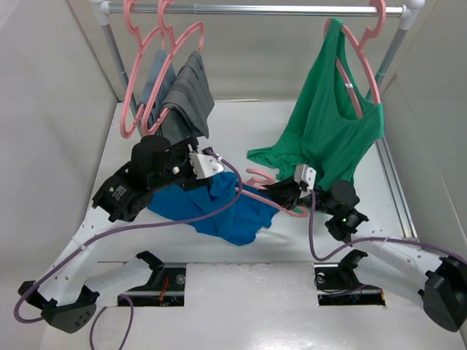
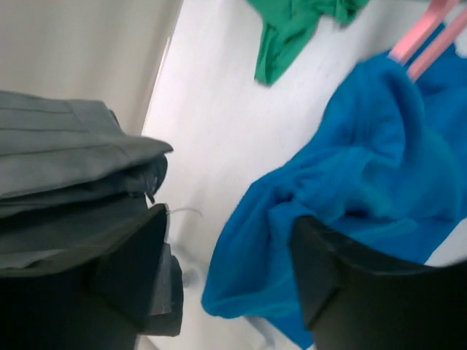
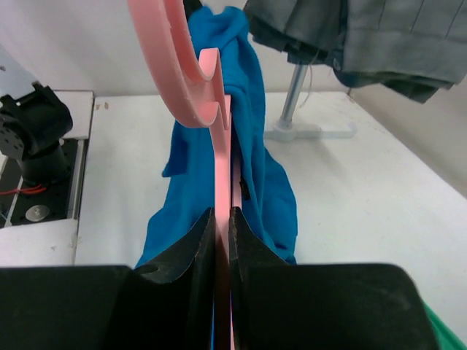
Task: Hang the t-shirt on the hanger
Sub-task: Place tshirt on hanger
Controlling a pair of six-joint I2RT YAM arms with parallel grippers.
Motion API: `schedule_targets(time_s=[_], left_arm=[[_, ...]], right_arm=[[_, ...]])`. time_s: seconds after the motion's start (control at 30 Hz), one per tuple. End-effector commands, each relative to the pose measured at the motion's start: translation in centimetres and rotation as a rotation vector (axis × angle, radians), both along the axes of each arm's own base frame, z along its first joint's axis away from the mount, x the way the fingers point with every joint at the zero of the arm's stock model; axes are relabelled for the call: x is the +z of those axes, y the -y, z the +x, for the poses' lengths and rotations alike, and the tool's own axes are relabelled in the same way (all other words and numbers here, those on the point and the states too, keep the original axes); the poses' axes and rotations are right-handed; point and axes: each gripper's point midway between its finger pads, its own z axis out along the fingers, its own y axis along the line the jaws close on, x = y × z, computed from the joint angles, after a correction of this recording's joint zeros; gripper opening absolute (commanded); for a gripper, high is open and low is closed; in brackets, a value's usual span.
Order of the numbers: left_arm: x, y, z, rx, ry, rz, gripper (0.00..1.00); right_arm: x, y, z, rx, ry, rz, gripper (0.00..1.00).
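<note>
The blue t-shirt (image 1: 219,208) hangs crumpled above the table's middle. The pink hanger (image 1: 261,179) is at its right edge, one arm reaching into the fabric. My right gripper (image 1: 286,195) is shut on the hanger; in the right wrist view the gripper (image 3: 222,219) clamps the pink bar (image 3: 222,160), its hook curving up, with the t-shirt (image 3: 259,175) draped beyond. My left gripper (image 1: 211,173) is over the shirt's upper left part. In the left wrist view it (image 2: 226,277) is open, and a fold of the t-shirt (image 2: 350,168) bulges between the jaws.
A metal rail (image 1: 255,9) spans the back. Grey garments (image 1: 182,95) on pink hangers hang at the left, close to my left arm. A green top (image 1: 328,131) on a pink hanger hangs at the right, its hem on the table. White walls close both sides.
</note>
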Motion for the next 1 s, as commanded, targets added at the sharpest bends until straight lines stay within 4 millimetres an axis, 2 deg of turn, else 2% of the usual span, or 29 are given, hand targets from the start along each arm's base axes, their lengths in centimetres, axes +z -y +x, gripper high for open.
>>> schedule_targets(time_s=[0.0, 0.07, 0.13, 0.2, 0.4, 0.43, 0.53, 0.57, 0.63, 0.73, 0.77, 0.83, 0.9, 0.93, 0.97], left_arm=[[0.9, -1.2, 0.9, 0.057, 0.078, 0.018, 0.68], [1.6, -0.4, 0.3, 0.008, 0.074, -0.008, 0.78], [1.4, 0.2, -0.4, -0.042, 0.043, -0.013, 0.85], [1.4, 1.2, -1.5, -0.128, 0.033, -0.019, 1.00], [1.6, 3.0, -4.2, -0.309, 0.005, -0.032, 1.00], [1.7, 3.1, -4.4, -0.323, 0.002, -0.038, 1.00], [-0.3, 4.3, -5.0, -0.384, -0.056, 0.002, 1.00], [-0.7, 4.4, -4.7, -0.375, -0.066, 0.014, 1.00], [-3.5, 4.5, -3.7, -0.337, -0.122, 0.066, 1.00], [-5.0, 4.1, -2.7, -0.306, -0.113, 0.114, 1.00], [-5.8, 4.0, -2.5, -0.306, -0.112, 0.133, 0.99], [-5.9, 4.0, -2.2, -0.297, -0.103, 0.135, 0.92], [-6.3, 4.0, -2.1, -0.297, -0.107, 0.137, 0.77], [-6.3, 4.1, -2.3, -0.304, -0.109, 0.133, 0.64], [-6.6, 4.0, -2.4, -0.305, -0.121, 0.140, 0.60]], right_arm=[[3.7, 0.2, -1.2, 0.028, 0.093, 0.074, 0.00], [3.8, 0.3, -1.3, 0.028, 0.094, 0.075, 0.00], [3.8, 0.3, -1.3, 0.028, 0.094, 0.075, 0.00], [3.8, 0.3, -1.3, 0.028, 0.094, 0.075, 0.00], [3.3, -0.1, -1.2, 0.037, 0.071, 0.058, 0.00], [3.7, -0.1, -1.2, 0.037, 0.079, 0.064, 0.00], [3.6, -0.6, -1.3, 0.055, 0.081, 0.054, 0.00], [4.0, -0.6, -1.3, 0.055, 0.088, 0.059, 0.00], [4.2, -0.8, -1.3, 0.065, 0.091, 0.058, 0.00], [4.7, -0.7, -1.4, 0.065, 0.098, 0.064, 0.00], [4.5, -0.7, -1.4, 0.065, 0.090, 0.057, 0.00], [5.4, -0.6, -2.0, 0.074, 0.108, 0.072, 0.00], [5.9, -0.5, -2.1, 0.072, 0.125, 0.075, 0.00], [5.7, -0.5, -2.0, 0.072, 0.118, 0.070, 0.00], [6.2, -0.5, -2.0, 0.070, 0.135, 0.073, 0.00]])
